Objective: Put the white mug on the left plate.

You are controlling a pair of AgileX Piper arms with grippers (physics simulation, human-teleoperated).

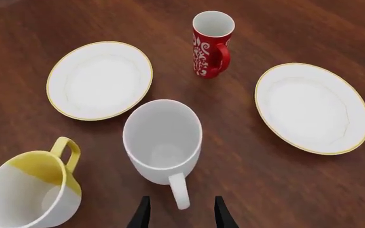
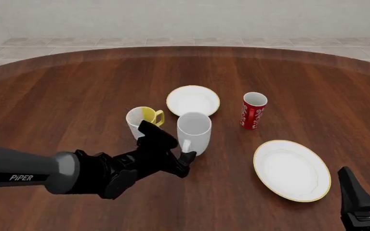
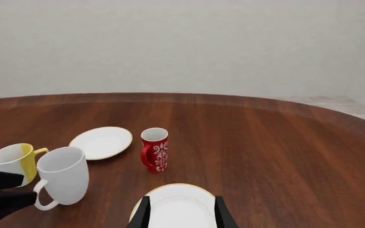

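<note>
Left wrist view: left tool [image 1: 180,214] spread, straddling white mug [image 1: 162,138] handle; right tool [image 3: 180,213] spread, empty.

Even, bright, diffuse light fills all views. Shadows under the white mug [image 2: 194,132] are faint. Renders are sharp throughout.

A bare simulated room laid out like a dining setting, not a real home: a round dark wood-grain worktop [image 2: 75,96] stands before a plain pale wall [image 3: 182,42] and a strip of light tiled floor [image 2: 191,42], all with the flat, clean look of a render. On the wood sit only tableware: two gold-rimmed white plates [image 2: 193,100] [image 2: 292,170], a white mug [image 2: 194,132], a yellow-and-white mug [image 2: 142,118] and a red patterned cup [image 2: 253,110].
</note>
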